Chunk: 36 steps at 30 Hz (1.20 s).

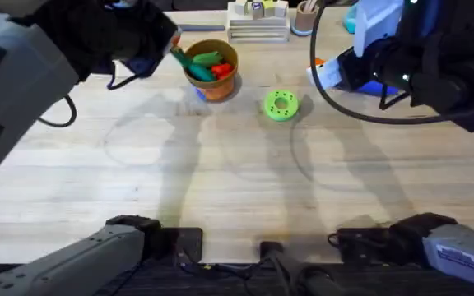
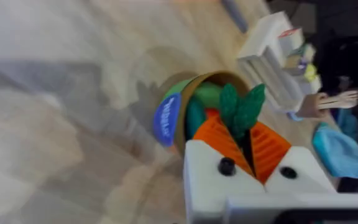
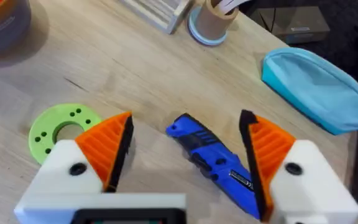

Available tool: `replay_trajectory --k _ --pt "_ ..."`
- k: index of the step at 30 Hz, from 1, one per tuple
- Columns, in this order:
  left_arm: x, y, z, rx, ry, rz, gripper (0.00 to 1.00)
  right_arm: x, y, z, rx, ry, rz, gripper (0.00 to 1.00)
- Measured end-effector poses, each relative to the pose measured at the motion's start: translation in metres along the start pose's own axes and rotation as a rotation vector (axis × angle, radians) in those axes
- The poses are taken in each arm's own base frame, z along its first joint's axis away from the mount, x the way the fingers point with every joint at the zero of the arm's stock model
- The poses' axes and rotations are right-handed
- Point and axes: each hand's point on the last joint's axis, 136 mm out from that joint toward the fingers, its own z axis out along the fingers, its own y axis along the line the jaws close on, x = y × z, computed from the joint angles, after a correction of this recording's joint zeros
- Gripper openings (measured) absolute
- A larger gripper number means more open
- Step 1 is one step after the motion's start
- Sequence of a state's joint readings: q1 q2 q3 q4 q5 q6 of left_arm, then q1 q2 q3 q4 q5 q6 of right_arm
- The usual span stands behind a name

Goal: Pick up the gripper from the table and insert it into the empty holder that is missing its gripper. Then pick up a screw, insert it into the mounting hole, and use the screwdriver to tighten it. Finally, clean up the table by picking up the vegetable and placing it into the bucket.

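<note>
My left gripper (image 2: 244, 134) is shut on the dark green vegetable (image 2: 241, 107), its orange pads pinching the lower end. It hangs just above the rim of the orange-brown bucket (image 2: 182, 93), which holds green and red pieces. From overhead the left gripper (image 1: 174, 45) sits at the bucket's (image 1: 214, 82) left edge with the vegetable (image 1: 180, 57) sticking out. My right gripper (image 3: 187, 121) is open, low over the table, straddling the blue screwdriver (image 3: 213, 158), which lies flat between its orange pads. A loose gripper, a screw and an empty holder are out of view.
A flat green disc (image 1: 281, 104) with holes lies right of the bucket. A light blue pouch (image 3: 319, 87), a cup of wooden sticks (image 3: 213, 22) and a white rack (image 1: 257, 20) line the back edge. The wooden table (image 1: 220, 181) stretches bare toward the arm bases.
</note>
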<state>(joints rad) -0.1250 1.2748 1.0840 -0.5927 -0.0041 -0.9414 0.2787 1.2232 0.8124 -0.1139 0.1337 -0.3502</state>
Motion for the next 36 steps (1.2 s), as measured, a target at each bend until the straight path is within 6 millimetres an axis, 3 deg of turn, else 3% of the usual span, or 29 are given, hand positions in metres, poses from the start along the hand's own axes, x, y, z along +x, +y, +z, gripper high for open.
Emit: replay_trajectory --k 6,13,17,18,21,27,28,32,36 --pt "0.016 -0.018 0.025 0.028 0.027 0.055 0.017 0.000 0.000 0.000 0.000 0.000 0.000 0.992" --pt "0.036 -0.021 0.076 0.010 0.070 0.086 0.016 0.000 0.000 0.000 0.000 0.000 0.024 0.992" --pt "0.041 -0.023 0.089 0.015 0.079 0.095 0.023 0.000 0.000 0.000 0.000 0.000 0.034 0.990" --pt "0.043 -0.025 0.090 0.021 0.086 0.102 0.081 0.000 0.000 0.000 0.000 0.000 0.034 0.992" --pt "0.051 -0.026 0.093 0.028 0.112 0.106 0.506 0.000 0.000 0.000 0.000 0.000 0.037 0.991" --pt "0.056 -0.039 0.091 0.080 0.138 0.130 0.930 0.000 0.000 0.000 0.000 0.000 0.037 0.991" --pt "0.056 -0.042 0.090 0.090 0.141 0.143 0.979 0.000 0.000 0.000 0.000 0.000 0.037 0.992" --pt "0.057 -0.044 0.084 0.094 0.153 0.240 0.995 -0.001 0.002 -0.001 -0.003 -0.003 0.039 0.992" --pt "0.052 -0.049 0.058 0.092 0.162 0.380 0.995 -0.007 0.008 -0.016 -0.020 -0.021 0.053 0.991"
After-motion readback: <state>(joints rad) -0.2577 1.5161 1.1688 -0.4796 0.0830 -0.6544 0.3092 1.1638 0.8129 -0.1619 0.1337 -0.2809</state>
